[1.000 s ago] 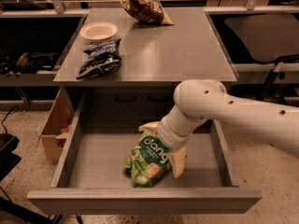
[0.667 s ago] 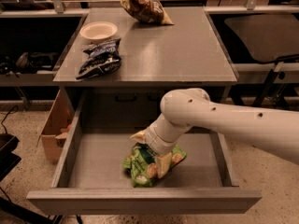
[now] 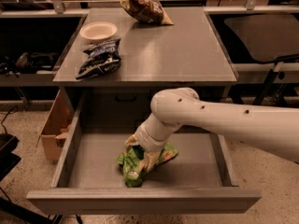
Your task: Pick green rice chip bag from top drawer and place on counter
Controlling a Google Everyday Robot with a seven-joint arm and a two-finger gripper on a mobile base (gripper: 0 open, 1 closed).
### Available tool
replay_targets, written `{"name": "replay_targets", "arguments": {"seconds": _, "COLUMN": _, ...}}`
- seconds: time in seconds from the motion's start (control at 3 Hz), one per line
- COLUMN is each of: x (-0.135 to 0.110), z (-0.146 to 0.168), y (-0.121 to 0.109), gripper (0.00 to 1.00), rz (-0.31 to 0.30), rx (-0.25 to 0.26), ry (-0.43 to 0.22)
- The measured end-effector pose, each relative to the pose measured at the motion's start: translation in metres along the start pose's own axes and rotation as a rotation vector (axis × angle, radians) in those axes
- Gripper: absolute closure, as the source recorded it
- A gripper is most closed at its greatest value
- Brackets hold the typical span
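Note:
The green rice chip bag (image 3: 134, 170) lies crumpled on the floor of the open top drawer (image 3: 140, 200), near its middle front. My gripper (image 3: 143, 156) reaches down into the drawer from the right on a white arm (image 3: 224, 122). Its pale fingers (image 3: 150, 161) are pressed into the bag from both sides, and the bag is bunched between them. The bag still rests on the drawer floor. The grey counter (image 3: 163, 50) is above and behind the drawer.
On the counter stand a white bowl (image 3: 98, 31), a dark blue-black bag (image 3: 99, 59) at the left and a brown bag (image 3: 142, 8) at the back. A cardboard box (image 3: 53, 129) sits left of the drawer. A dark chair (image 3: 266, 36) is to the right.
The arm has swung left and lower over the bag. The bag, flat with its lettering showing before, is now crumpled between the fingers.

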State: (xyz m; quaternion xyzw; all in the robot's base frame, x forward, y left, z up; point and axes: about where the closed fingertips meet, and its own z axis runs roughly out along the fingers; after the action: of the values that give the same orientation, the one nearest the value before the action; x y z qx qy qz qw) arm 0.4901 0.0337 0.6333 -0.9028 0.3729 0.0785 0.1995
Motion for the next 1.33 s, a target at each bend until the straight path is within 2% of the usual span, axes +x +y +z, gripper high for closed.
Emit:
{"name": "replay_targets", "arguments": {"seconds": 0.33, "x": 0.007, "z": -0.036, "y": -0.009, "gripper": 0.87, "rz": 0.001, "rx": -0.020, "ry": 0.059}}
{"name": "replay_targets", "arguments": {"seconds": 0.67, "x": 0.021, "z": -0.110, "y": -0.012, "gripper": 1.00, "rz": 0.022, "rx": -0.053, "ry": 0.180}}
{"name": "replay_targets", "arguments": {"seconds": 1.0, "x": 0.033, "z": -0.205, "y": -0.015, "gripper": 1.00, "rz": 0.066, "rx": -0.063, "ry": 0.303}}
{"name": "replay_targets", "arguments": {"seconds": 1.33, "x": 0.055, "z": -0.278, "y": -0.022, "gripper": 1.00, "rz": 0.135, "rx": -0.084, "ry": 0.399}}
